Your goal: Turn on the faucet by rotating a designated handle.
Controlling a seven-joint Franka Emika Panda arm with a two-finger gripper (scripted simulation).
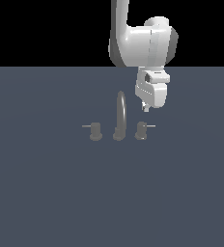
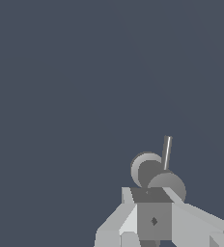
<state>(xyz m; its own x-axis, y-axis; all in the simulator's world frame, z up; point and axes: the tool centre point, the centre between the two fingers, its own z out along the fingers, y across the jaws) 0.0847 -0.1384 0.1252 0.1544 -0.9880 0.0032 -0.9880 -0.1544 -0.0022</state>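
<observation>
**Handle sits just below the gripper; lever rod is the contact line**

- The handle (image 1: 141, 130) is the knob on the exterior view's right of the faucet (image 1: 119, 118). Its pale lever rod (image 1: 150, 126) sticks out sideways, away from the spout (image 1: 120, 113), roughly level with the floor (image 1: 46, 193). Long axis runs across the exterior view.
- The twin knob (image 1: 96, 131) mirrors it on the exterior view's left, with the duller rod pointing the other way. Not the target.
- The gripper (image 1: 145, 107) hangs above the handle and apart from it, close to over the knob and the rod's root. No contact visible.
- Wrist view: the knob (image 2: 155, 173) and bright rod (image 2: 167, 152) show just past the gripper body (image 2: 152, 217), so the target lies right ahead of the fingers.
- Finger state: cannot tell. The tips are too small in the exterior view and the wrist view shows mostly the gripper body, not a clear gap.
- Judgement: the next move is a short descent, then a push against the side of the rod to swing it about the knob's upright axis. Contact near the rod's free end gives most leverage, but slipping off is more likely there.
- Clearance: open floor beyond the rod tip and in front of it. The only near obstacle is the spout on the inner side, so keep the sweep outboard of it.
</observation>
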